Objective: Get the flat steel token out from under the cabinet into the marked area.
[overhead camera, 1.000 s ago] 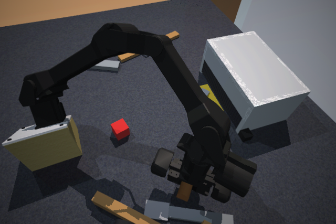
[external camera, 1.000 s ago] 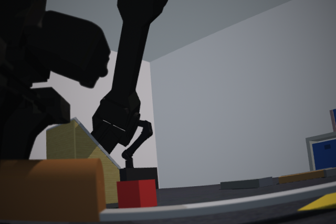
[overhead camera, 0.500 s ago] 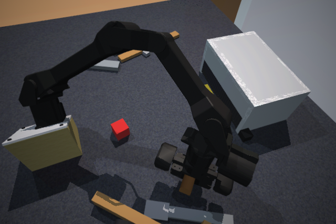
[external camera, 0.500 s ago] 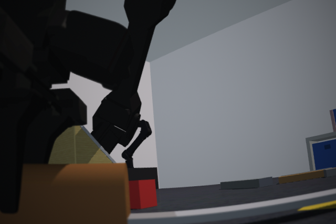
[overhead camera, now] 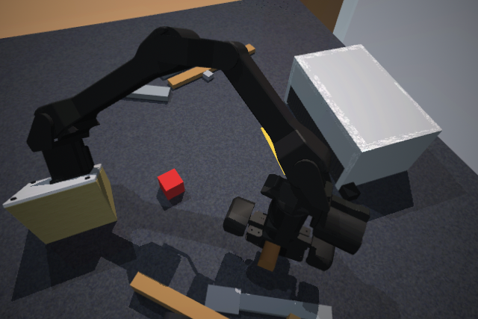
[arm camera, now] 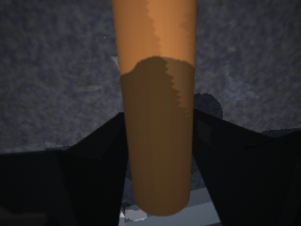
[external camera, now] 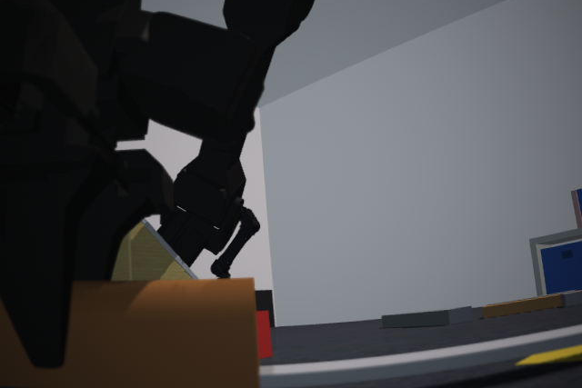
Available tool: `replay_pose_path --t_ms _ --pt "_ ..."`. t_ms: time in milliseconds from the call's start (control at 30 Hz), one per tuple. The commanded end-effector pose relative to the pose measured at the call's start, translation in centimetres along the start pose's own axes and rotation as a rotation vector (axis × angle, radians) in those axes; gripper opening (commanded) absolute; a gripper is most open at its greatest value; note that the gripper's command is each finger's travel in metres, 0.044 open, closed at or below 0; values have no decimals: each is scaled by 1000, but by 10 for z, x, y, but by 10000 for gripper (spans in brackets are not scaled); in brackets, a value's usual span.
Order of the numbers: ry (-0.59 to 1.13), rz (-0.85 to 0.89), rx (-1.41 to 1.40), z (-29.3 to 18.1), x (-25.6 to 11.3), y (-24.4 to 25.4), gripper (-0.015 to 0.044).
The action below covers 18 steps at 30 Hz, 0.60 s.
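My gripper point(overhead camera: 272, 247) point(arm camera: 155, 119) is shut on an orange-brown rounded rod point(overhead camera: 269, 256) point(external camera: 164, 332) point(arm camera: 157, 94). The rod is low over the table; I cannot tell whether it touches it. The white cabinet point(overhead camera: 370, 95) stands at the right in the top view, with dark vent slots point(overhead camera: 305, 114) along its lower front, partly behind my arm. Only a sliver of the yellow marked area point(overhead camera: 273, 149) point(external camera: 555, 355) shows beside my forearm in the top view. The steel token cannot be seen in any view.
A red cube point(overhead camera: 171, 184) point(external camera: 264, 334) is left of my gripper. A black block point(overhead camera: 349, 190) is by the cabinet's near corner. An orange bar point(overhead camera: 173, 296) and a grey bar point(overhead camera: 269, 305) lie at the front; several more pieces lie at the back. A pale strip point(external camera: 376, 360) crosses the exterior view.
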<state>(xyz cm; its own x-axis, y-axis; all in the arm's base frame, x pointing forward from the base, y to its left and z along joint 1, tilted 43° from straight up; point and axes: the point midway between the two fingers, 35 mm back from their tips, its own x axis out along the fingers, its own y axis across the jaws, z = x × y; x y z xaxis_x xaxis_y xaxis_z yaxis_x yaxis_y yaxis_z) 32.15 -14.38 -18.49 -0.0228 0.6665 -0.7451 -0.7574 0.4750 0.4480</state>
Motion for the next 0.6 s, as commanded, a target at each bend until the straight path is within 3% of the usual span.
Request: replay_pose_path --t_ms 0,100,233,333,567 --pt "0 0 0 0 0 0 131" --pt "2 1 -2 1 1 0 200" --pt "3 0 -4 1 1 0 200" --pt "-6 -8 -4 1 1 0 270" --pt "-19 -20 -14 1 13 -4 270"
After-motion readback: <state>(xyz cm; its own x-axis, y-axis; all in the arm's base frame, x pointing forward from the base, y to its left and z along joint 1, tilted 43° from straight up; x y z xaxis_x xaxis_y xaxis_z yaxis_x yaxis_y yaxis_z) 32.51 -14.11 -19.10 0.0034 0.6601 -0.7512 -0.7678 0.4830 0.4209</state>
